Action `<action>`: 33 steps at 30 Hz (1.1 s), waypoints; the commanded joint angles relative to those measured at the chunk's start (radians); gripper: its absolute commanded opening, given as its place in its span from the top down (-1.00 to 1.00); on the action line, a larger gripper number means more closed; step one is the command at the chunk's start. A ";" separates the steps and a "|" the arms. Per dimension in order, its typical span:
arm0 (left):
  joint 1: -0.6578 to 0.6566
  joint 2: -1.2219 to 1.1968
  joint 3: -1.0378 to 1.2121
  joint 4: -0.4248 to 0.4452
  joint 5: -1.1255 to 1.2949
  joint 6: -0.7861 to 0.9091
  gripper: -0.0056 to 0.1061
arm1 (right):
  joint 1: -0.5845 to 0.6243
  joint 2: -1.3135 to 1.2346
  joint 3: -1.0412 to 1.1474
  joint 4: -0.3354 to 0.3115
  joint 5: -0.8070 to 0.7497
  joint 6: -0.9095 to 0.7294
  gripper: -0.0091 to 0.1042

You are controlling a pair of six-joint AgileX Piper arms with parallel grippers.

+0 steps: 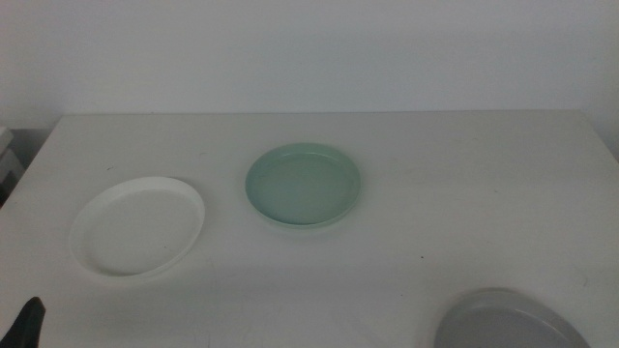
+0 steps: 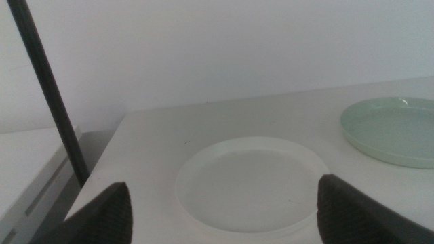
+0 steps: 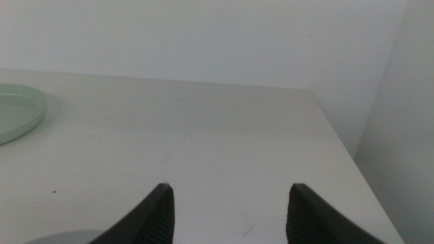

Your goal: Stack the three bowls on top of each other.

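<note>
Three shallow bowls lie apart on the white table (image 1: 464,193). The white bowl (image 1: 138,225) is at the left, the mint green bowl (image 1: 303,185) in the middle, and the grey bowl (image 1: 510,321) at the front right, cut by the picture's edge. My left gripper (image 2: 227,193) is open, low at the front-left corner, with the white bowl (image 2: 251,183) just ahead of its jaws and the green bowl (image 2: 393,129) beyond. Only a dark tip of it (image 1: 29,324) shows in the middle view. My right gripper (image 3: 230,210) is open and empty, near the grey bowl's rim (image 3: 64,238).
A dark upright pole (image 2: 47,95) stands off the table's left edge, beside a pale cabinet (image 2: 27,169). The table's right edge (image 3: 339,142) runs close to the right gripper. A white wall backs the table.
</note>
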 commanded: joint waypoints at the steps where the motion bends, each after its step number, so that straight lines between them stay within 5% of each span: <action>1: 0.000 0.031 -0.021 -0.016 -0.085 -0.013 -0.98 | -0.004 -0.027 -0.006 -0.003 -0.075 -0.012 0.08; 13: 0.000 0.418 -0.379 -0.054 -0.036 -0.013 -0.98 | -0.004 -0.027 -0.006 -0.003 -0.075 -0.012 0.08; 26: 0.000 0.870 -0.933 -0.069 0.450 -0.013 -0.98 | -0.004 -0.027 -0.006 -0.003 -0.075 -0.012 0.08; 33: 0.000 1.007 -1.017 -0.074 0.551 -0.013 -0.98 | -0.004 -0.027 -0.006 -0.003 -0.075 -0.012 0.08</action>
